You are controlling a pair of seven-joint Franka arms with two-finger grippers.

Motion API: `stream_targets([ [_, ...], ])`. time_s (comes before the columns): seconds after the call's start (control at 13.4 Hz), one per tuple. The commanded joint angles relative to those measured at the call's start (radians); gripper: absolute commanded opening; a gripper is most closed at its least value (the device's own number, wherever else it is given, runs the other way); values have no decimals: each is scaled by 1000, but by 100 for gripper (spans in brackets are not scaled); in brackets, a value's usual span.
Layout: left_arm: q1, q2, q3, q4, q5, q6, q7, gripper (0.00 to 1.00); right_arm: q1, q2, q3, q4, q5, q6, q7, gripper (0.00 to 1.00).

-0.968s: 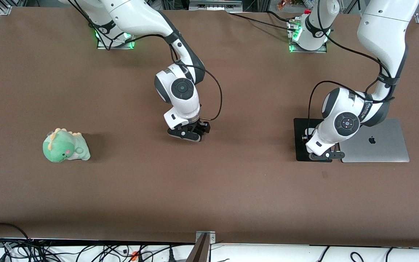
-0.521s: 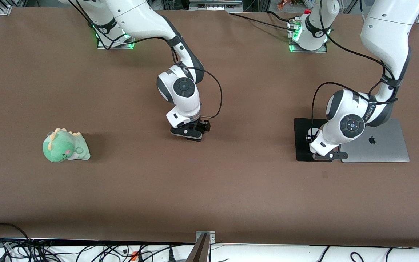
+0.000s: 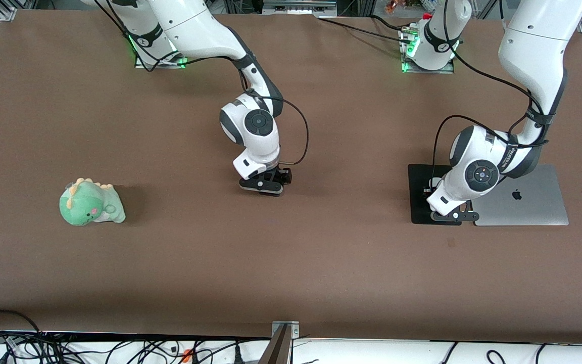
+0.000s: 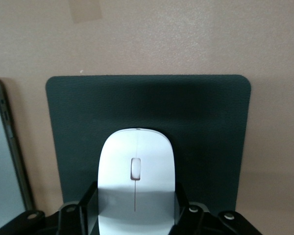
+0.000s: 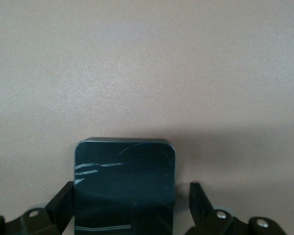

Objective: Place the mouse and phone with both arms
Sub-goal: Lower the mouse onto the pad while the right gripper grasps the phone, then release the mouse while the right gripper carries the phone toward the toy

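White jointed arms [image 3: 533,45] with grey round joint caps, black cables, black hands

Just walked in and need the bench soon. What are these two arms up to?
The left gripper is shut on the white mouse over the black mouse pad, beside the closed laptop. The right gripper is low at mid-table, open, with the black phone between its fingers, one of which stands clear of it. A green plush dinosaur sits untouched toward the right arm's end.
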Motion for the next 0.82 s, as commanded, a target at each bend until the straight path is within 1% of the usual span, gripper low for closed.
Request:
stream_targets([
  [0.0,15,8,-13,-25,28,48,7,40,11,1,-12,-12,-14,22,-11,76],
  [0.07,15,10,-13,-25,28,48,7,42,10,1,-12,-10,-12,16,-23,56],
  [0.15,15,10,-13,-25,28,48,7,43,7,-1,-10,-6,-11,14,-40,42],
  [0.22,15,10,-13,-23,28,48,7,47,0,-4,-10,-1,-11,4,-42,36],
  [0.3,17,10,-13,-23,28,47,7,69,-6,-7,-12,8,-11,-24,-60,29],
  [0.37,17,7,-13,-22,26,47,2,100,-18,-12,-13,31,-6,-74,-112,25],
  [0.6,32,-16,-16,-14,12,35,-9,100,-87,-42,-12,88,9,-247,-278,17],
  [0.74,32,-45,-22,-8,3,25,-13,100,-147,-77,-10,91,49,-301,-418,14],
])
